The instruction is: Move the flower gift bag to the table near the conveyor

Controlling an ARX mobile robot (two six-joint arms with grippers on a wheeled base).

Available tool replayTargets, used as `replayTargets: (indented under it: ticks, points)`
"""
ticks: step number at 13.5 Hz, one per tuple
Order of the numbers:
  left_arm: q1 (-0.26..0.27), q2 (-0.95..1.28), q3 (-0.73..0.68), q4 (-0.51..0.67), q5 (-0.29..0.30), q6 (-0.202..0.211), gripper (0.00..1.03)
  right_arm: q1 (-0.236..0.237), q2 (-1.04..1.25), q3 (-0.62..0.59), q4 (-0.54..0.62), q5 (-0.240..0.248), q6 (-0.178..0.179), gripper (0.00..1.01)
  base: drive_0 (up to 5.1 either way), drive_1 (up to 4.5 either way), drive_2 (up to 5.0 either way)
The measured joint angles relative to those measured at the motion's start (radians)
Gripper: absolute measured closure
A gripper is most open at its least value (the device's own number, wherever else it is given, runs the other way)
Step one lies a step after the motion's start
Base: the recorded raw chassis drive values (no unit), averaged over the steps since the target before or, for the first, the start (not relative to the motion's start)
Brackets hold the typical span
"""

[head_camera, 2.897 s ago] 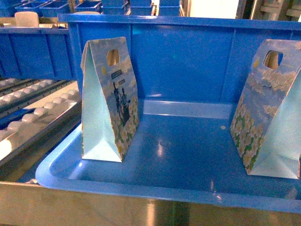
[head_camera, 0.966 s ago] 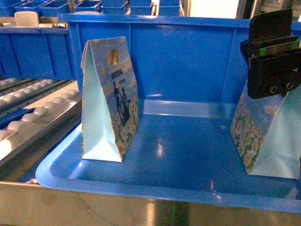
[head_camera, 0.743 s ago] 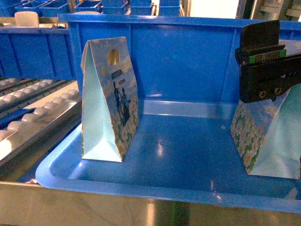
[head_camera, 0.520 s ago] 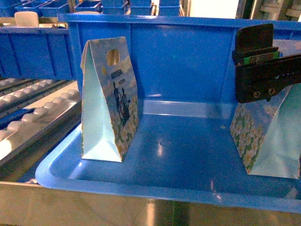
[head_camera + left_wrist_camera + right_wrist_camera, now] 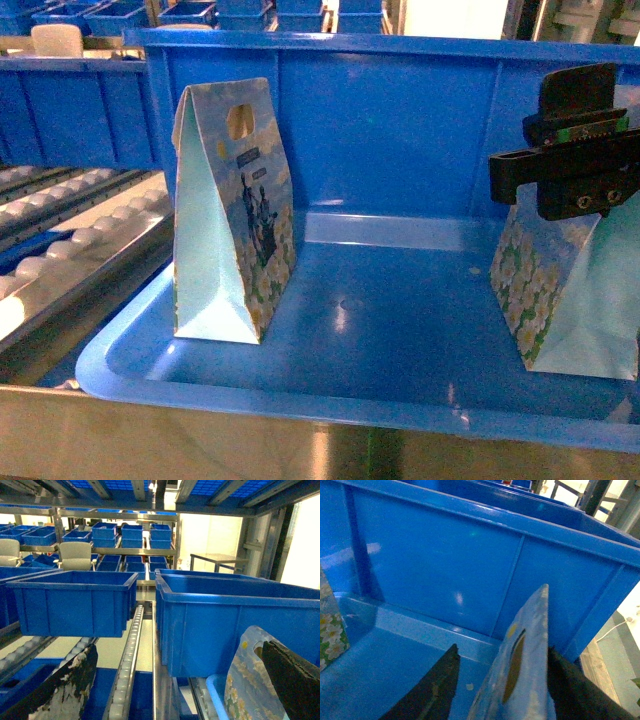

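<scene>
Steel rails with little white rollers make the conveyor (image 5: pixel 70 240) on the left side, and beside it sits a big blue bin (image 5: pixel 330 330). Inside the bin, near its left wall, one flower bag (image 5: pixel 235 215) stands up straight by itself, and nothing touches it. Over at the right wall stands the flower gift bag (image 5: pixel 560 290) that the robot is going for. Its bottom looks to be resting on the bin floor, so I think it has not been lifted yet. The right gripper (image 5: pixel 572 165) is down at the top of this bag. In the right wrist view its two dark fingers (image 5: pixel 432 692) are spread apart, with the bag's thin top edge and handle hole standing up between them. They have not squeezed shut, so the bag is not held. The left gripper (image 5: pixel 175 695) is wide open with nothing in it. A table shows in the background. Most of the job is left, I think: pinch, lift, carry, set down.
</scene>
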Motion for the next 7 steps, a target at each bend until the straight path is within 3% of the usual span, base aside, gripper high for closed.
replayTargets:
  ticks: [4,5,7]
  points:
    - [0.0,0.0,0.0,0.0,0.0,0.0,0.05,-0.012,0.0,0.0,-0.008,0.006,0.003,0.94,0.0,0.0,0.0]
    - [0.0,0.0,0.0,0.0,0.0,0.0,0.05,-0.013,0.0,0.0,-0.01,0.004,0.005,0.99,0.0,0.0,0.0]
    - [0.0,0.0,0.0,0.0,0.0,0.0,0.05,-0.013,-0.005,-0.001,-0.003,0.004,0.003,0.99,0.0,0.0,0.0]
